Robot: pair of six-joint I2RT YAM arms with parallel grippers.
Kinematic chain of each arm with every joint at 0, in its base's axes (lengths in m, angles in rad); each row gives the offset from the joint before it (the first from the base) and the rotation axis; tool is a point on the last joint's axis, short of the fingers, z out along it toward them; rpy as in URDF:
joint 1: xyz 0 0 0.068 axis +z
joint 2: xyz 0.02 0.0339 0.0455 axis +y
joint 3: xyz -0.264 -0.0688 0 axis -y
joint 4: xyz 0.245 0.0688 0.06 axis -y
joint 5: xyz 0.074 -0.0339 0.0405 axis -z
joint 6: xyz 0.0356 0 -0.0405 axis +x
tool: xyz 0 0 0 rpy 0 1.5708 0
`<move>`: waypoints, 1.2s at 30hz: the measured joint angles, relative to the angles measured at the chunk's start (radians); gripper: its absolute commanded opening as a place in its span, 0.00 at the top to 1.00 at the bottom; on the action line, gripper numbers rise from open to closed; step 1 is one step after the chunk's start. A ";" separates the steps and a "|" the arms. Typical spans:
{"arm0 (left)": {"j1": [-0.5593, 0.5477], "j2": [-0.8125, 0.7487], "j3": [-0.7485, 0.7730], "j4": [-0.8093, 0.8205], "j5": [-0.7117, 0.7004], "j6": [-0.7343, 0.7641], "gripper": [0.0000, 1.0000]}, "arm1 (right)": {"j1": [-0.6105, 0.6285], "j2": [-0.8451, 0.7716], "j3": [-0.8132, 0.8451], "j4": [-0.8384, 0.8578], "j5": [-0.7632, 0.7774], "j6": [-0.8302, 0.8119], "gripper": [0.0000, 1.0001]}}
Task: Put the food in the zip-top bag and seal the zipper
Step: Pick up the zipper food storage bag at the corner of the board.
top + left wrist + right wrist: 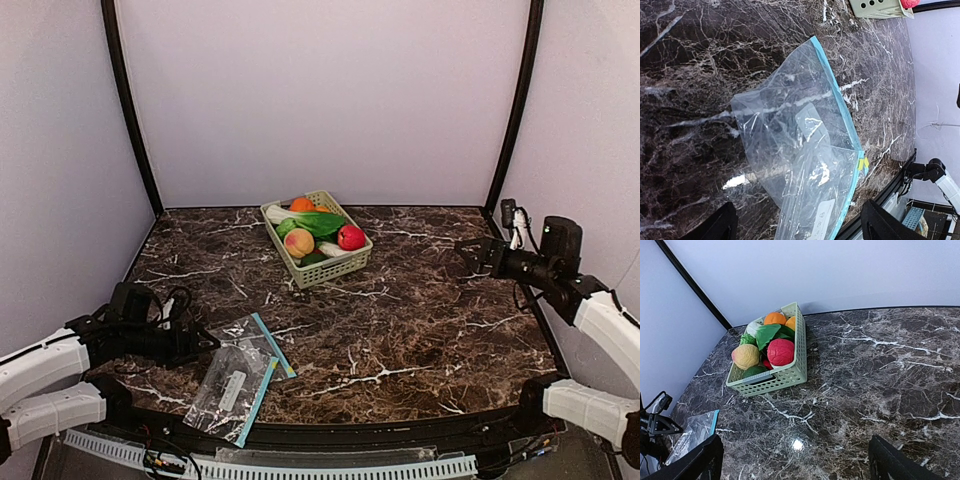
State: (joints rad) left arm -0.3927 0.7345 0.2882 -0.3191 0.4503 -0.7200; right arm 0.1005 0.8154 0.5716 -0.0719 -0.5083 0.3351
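Top view: the food [318, 232] heaps in the basket [335, 270] at twelve o'clock; the bag [238, 375] lies at seven, beside the left gripper [208, 344]. Left wrist: its jaws gape above the bag (poised to pinch it, I judge). Right wrist: the right gripper [795, 460], open and empty, faces the food at eleven.

Left wrist view: the zip-top bag [800, 150] runs off the bottom edge. The print on its white label [822, 217] is too blurred to read. Of the left fingers [715, 226] only dark tips show, cut by the bottom edge. The basket [880, 7] is cut by the top edge. A red piece [910, 3] at its corner shows too little to name.

Right wrist view: the right fingers [697, 462] are likewise tips only, and one hides the bag's near end. The greens [771, 333] cover most of the white radish [753, 328]. A dark green item [755, 371] sits low behind the basket wall, kind unclear.
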 measured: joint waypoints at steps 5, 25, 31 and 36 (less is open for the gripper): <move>-0.007 0.012 -0.010 0.029 0.040 -0.024 0.30 | 0.032 0.037 0.000 0.023 0.004 0.000 0.01; -0.063 0.137 -0.010 0.042 0.070 -0.017 0.58 | 0.063 0.061 0.000 0.035 0.034 0.003 0.01; -0.071 0.143 -0.010 0.042 0.069 -0.018 0.69 | 0.063 0.063 0.000 0.035 0.035 0.003 0.01; -0.073 0.143 -0.010 0.042 0.067 -0.019 0.85 | 0.063 0.063 0.000 0.035 0.036 0.003 0.01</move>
State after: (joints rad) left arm -0.4660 0.8780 0.2783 -0.2768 0.5171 -0.7387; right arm 0.1638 0.8783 0.5716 -0.0364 -0.4721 0.3386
